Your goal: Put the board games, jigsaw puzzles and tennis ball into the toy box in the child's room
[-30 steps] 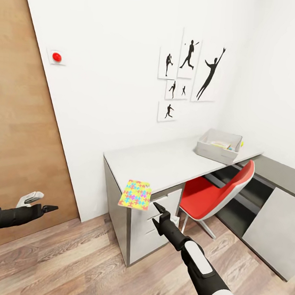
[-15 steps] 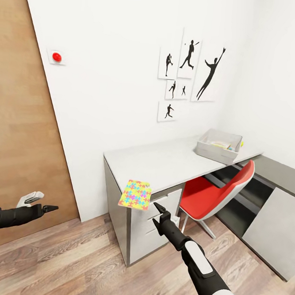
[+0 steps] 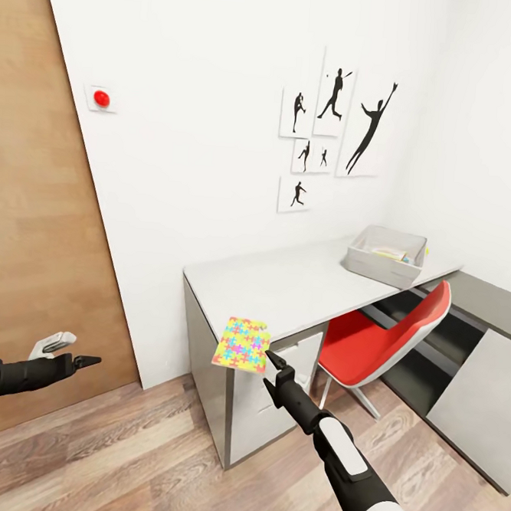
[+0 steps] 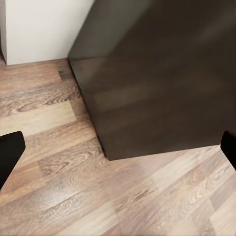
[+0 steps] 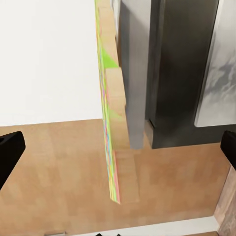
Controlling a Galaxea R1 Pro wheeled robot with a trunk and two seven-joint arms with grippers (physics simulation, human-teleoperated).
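Note:
One jigsaw puzzle (image 3: 242,344), a bright multicoloured square, lies at the near corner of the white table (image 3: 291,285) and overhangs its edge. My right gripper (image 3: 272,358) is open just short of it, at tabletop height. In the right wrist view the puzzle (image 5: 109,142) is edge-on between the widely spread fingertips (image 5: 10,150), which do not touch it. The grey toy box (image 3: 386,258) stands at the table's far end with something flat and colourful inside. My left gripper (image 3: 86,363) hangs open over the floor near the door.
A red swivel chair (image 3: 379,338) is tucked under the table's middle. A low cabinet with a dark grey top (image 3: 482,304) runs along the right wall. A wooden door (image 3: 34,230) fills the left. Wood floor (image 3: 116,460) lies between me and the desk.
The whole view has shifted slightly, so the camera moved. The desk corner and the puzzle now sit a little nearer my right gripper. The left arm looks unchanged.

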